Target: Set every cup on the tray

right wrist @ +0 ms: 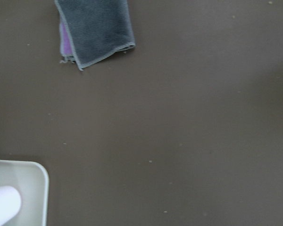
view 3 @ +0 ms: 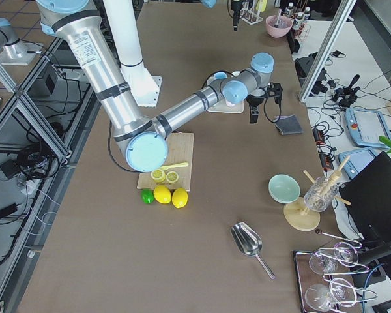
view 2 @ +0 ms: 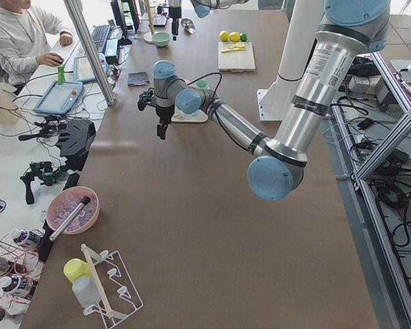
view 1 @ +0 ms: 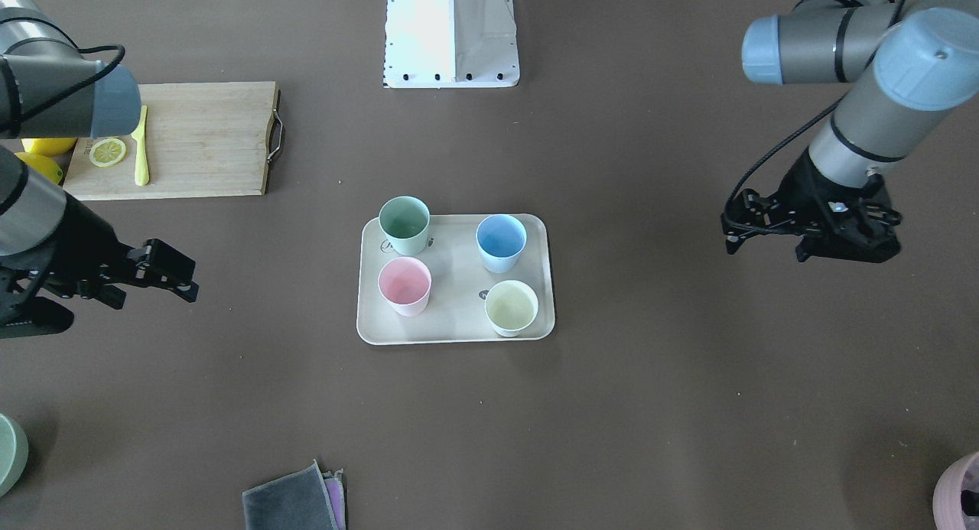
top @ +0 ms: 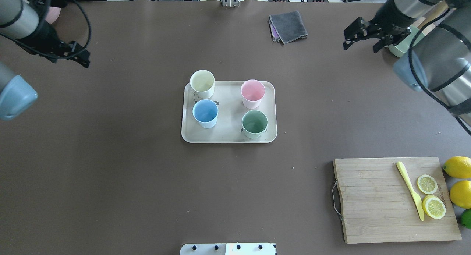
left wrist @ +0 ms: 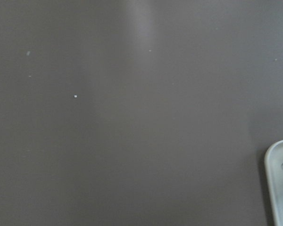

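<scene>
The cream-beige tray [top: 228,115] lies at the table's middle, also in the front view [view 1: 451,285]. Four cups stand upright on it: cream-yellow [top: 202,83], pink [top: 252,93], light blue [top: 205,113] and green [top: 254,124]. In the front view they are green [view 1: 404,223], blue [view 1: 501,242], pink [view 1: 404,285] and cream-yellow [view 1: 511,307]. My left gripper [top: 70,60] hangs open and empty far to the tray's left. My right gripper [top: 360,47] hangs open and empty far to the tray's right. Each wrist view shows a tray corner [left wrist: 280,179] [right wrist: 33,188].
A wooden cutting board [top: 393,199] with lemon slices [top: 430,196] and a yellow knife [top: 410,190] lies near right, lemons [top: 458,181] beside it. A folded grey cloth [top: 289,26] lies at the far side. A green bowl [view 1: 9,453] and a mauve-pink container [view 1: 960,492] sit at far corners.
</scene>
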Robot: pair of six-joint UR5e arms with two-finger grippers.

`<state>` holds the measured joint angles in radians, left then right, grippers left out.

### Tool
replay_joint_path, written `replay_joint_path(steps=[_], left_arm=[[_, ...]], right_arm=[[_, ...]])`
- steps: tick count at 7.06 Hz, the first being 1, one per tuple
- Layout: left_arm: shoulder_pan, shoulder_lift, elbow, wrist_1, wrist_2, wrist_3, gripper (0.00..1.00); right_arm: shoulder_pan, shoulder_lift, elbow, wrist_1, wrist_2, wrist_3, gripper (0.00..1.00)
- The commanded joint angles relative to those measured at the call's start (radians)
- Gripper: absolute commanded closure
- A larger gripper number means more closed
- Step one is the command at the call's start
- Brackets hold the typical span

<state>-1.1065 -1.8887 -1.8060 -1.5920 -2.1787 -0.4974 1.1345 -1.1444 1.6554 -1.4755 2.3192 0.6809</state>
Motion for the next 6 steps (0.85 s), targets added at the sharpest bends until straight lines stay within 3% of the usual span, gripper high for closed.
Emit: replay_joint_path(steps=[1,3,6], left_arm=[[-0.244,0.202,-0.003,0.001,-0.087,0.455,0.03],[-0.361,0.371,-0.013,-0.017,-0.108,0.639,0.03],[-0.362,0.448,-0.009,-0.078,-0.107,0.584,0.03]], right_arm=[[0.141,-0.186,0.043,-0.005,0.009,-0.287,0.00],[0.232,-0.314,0.041,-0.003,0.009,-0.516,0.00],[0.258,-0.392,0.103,0.004,0.000,-0.544,0.00]])
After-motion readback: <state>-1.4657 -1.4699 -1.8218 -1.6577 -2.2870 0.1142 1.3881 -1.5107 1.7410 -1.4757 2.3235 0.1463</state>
